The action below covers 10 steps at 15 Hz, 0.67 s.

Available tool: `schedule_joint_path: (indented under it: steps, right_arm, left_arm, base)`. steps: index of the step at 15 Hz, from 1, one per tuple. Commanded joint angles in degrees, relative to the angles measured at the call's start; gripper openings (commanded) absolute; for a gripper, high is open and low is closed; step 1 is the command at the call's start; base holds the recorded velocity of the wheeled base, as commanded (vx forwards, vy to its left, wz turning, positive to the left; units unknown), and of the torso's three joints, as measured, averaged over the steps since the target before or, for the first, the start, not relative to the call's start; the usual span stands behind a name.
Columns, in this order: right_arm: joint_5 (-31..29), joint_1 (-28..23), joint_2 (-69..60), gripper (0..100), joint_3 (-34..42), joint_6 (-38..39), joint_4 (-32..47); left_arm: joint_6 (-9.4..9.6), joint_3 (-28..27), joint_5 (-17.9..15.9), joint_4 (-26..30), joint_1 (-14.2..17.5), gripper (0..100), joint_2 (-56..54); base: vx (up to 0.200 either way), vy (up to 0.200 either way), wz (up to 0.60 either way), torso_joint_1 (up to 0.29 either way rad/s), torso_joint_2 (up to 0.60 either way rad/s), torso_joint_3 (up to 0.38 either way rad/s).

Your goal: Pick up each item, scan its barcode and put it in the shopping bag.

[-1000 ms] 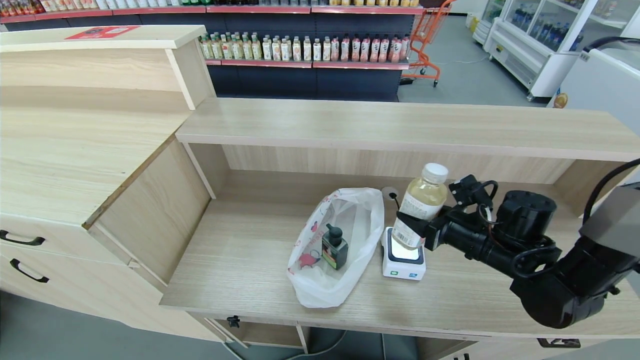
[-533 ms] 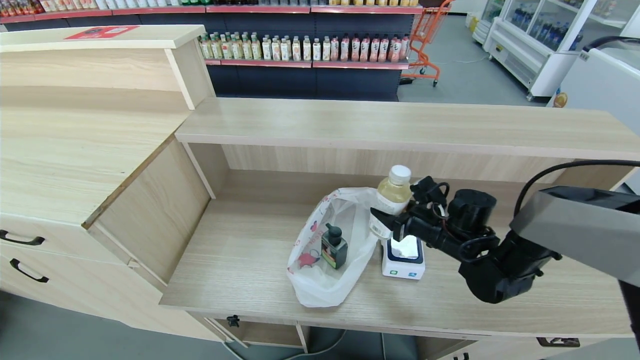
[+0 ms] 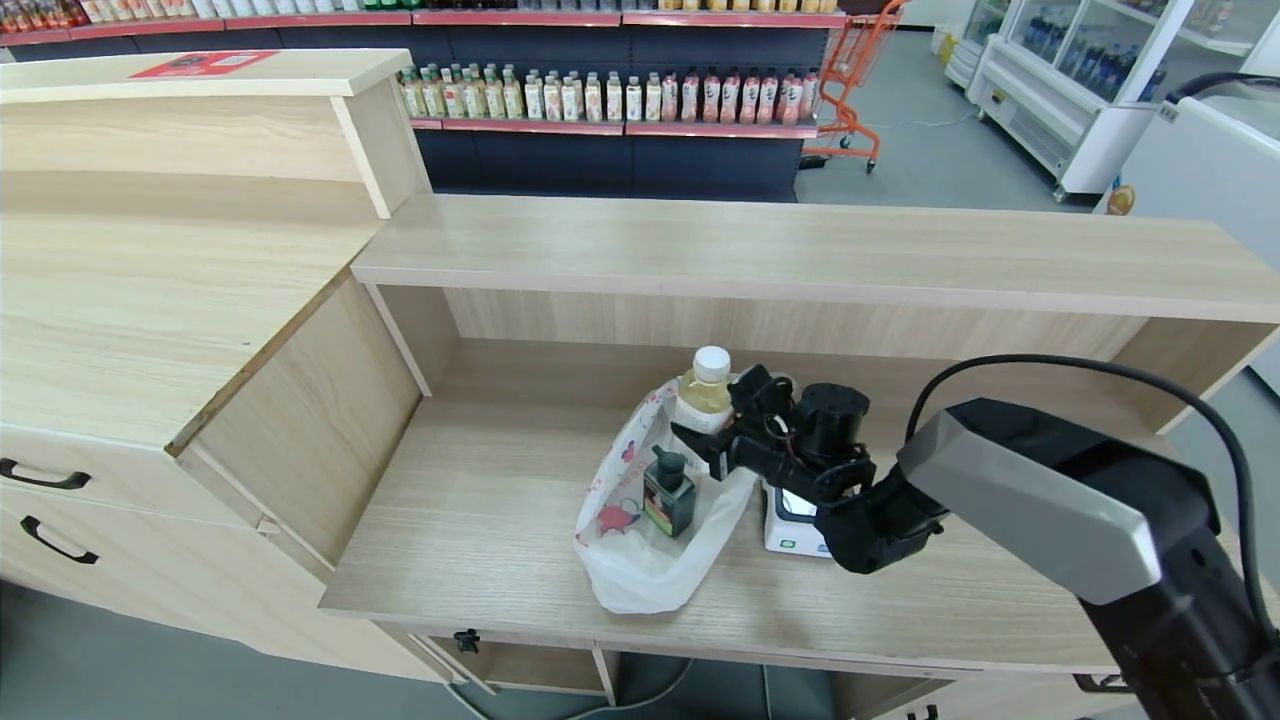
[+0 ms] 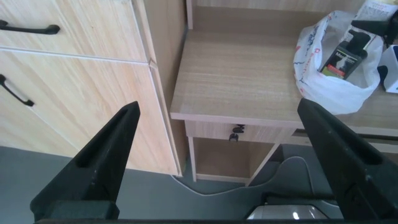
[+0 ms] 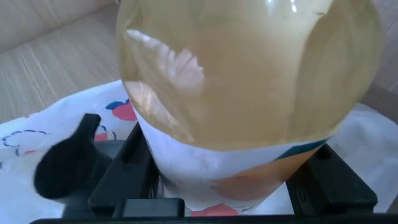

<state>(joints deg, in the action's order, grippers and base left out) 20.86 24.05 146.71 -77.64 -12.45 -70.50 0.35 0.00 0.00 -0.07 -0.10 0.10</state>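
Progress: pump btl point(image 3: 668, 497) in shopping bag point(image 3: 640, 570) | R tool point(image 3: 703, 432) clamped on drink btl point(image 3: 706, 392) over bag, drop pending | L tool point(image 4: 217, 112) apart

Bright, even overhead shop light falls on the counter point(image 3: 480, 520), with soft shade only in the recess beneath its upper ledge point(image 3: 800, 250). Wide-angle distortion bows straight edges toward the borders of the head view. In the right wrist view the bottle point(image 5: 249, 93) bears pale streaked highlights on its curved wall, and in the head view the scanner point(image 3: 790, 532) screen glows white.
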Motion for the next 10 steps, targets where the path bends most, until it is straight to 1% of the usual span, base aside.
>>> schedule_joint_path:
  steps: [1, 3, 6, 7, 10]
  right_arm:
    - [-0.03, 0.29, 4.72, 0, -3.31, -1.09, 0.01]
    - [-0.03, 0.12, 6.39, 0, -4.8, -1.88, 0.1]
    - [-0.2, -0.06, 7.53, 0, -4.98, -2.14, -0.08]
    - [-0.73, -0.15, 8.15, 100, -4.98, -2.14, -0.08]
    - [-2.05, -0.5, 5.69, 100, -4.36, -1.62, -0.17]
  left_arm:
    - [0.0, 0.0, 0.0, -0.01, 0.01, 100, -0.01]
    - [0.0, 0.0, 0.0, -0.01, 0.01, 100, 0.08]
    - [0.0, 0.0, 0.0, -0.01, 0.01, 100, 0.08]
    - [0.0, 0.0, 0.0, -0.01, 0.01, 100, 0.08]
    - [0.0, 0.0, 0.0, -0.01, 0.01, 100, -0.01]
  base:
    - [0.0, 0.0, 0.0, 0.0, 0.0, 0.0]
    - [0.0, 0.0, 0.0, 0.0, 0.0, 0.0]
    - [0.0, 0.0, 0.0, 0.0, 0.0, 0.0]
    - [0.0, 0.0, 0.0, 0.0, 0.0, 0.0]
    - [0.0, 0.0, 0.0, 0.0, 0.0, 0.0]
